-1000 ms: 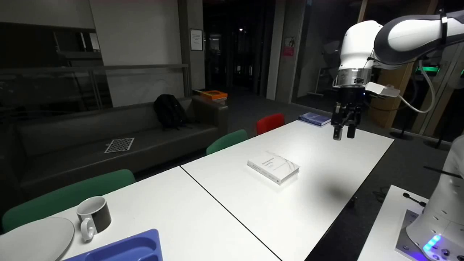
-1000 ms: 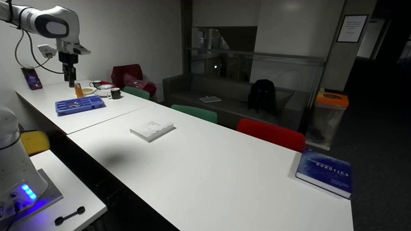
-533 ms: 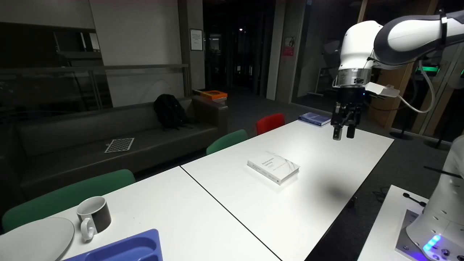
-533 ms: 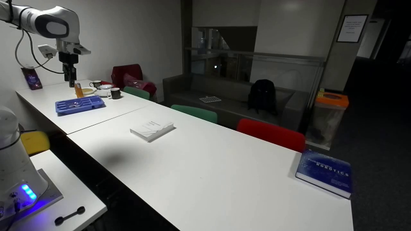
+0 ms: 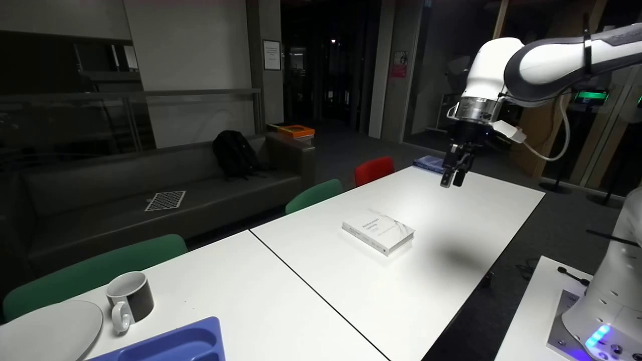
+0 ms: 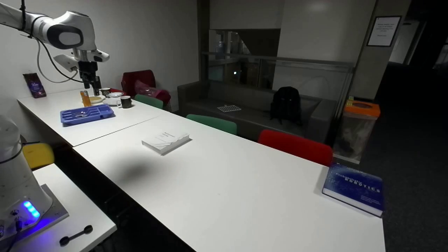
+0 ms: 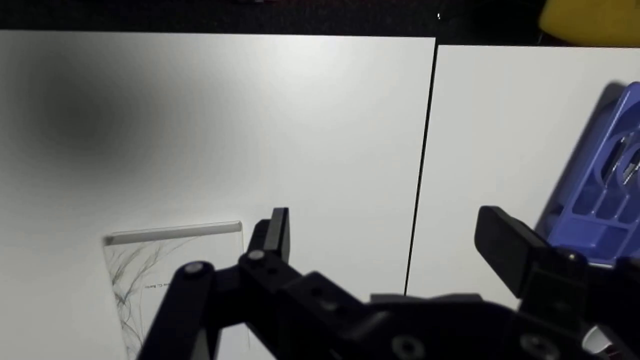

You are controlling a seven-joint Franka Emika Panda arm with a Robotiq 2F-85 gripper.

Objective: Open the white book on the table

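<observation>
1. Two fingers (image 7: pixel 500 245) of the gripper (image 7: pixel 384 225) are standing wide apart in the wrist view, with the table (image 7: pixel 340 140) and its dark seam (image 7: pixel 422 160) showing between them.
2. That gripper is hanging from the white arm (image 5: pixel 556 62), leaning slightly in an exterior view and hovering above the table, well apart from the white book (image 5: pixel 378 228).
3. The white book is lying flat and closed on the table in both exterior views, near the seam; in the wrist view, part of it is sitting behind a black linkage (image 7: pixel 187 295) of the gripper.
4. A soft shadow (image 6: pixel 136 171) is falling on the table between the white book and the long edge facing the robot's base (image 6: pixel 21 185).
5. Across the seam, a blue tray (image 6: pixel 89 120) is holding a few shiny pieces (image 7: pixel 614 159).
6. On that same section, a mug (image 5: pixel 143 301) is standing just beside a pale plate (image 5: pixel 47 331).
7. A thick blue book (image 6: pixel 353 189) is lying closed at the table's opposite end.
8. Green chairs (image 6: pixel 211 123) and a red chair (image 6: pixel 295 147) are lining the far side; behind them, a dark sofa (image 5: pixel 296 163) is bearing a black backpack (image 5: pixel 234 153).
</observation>
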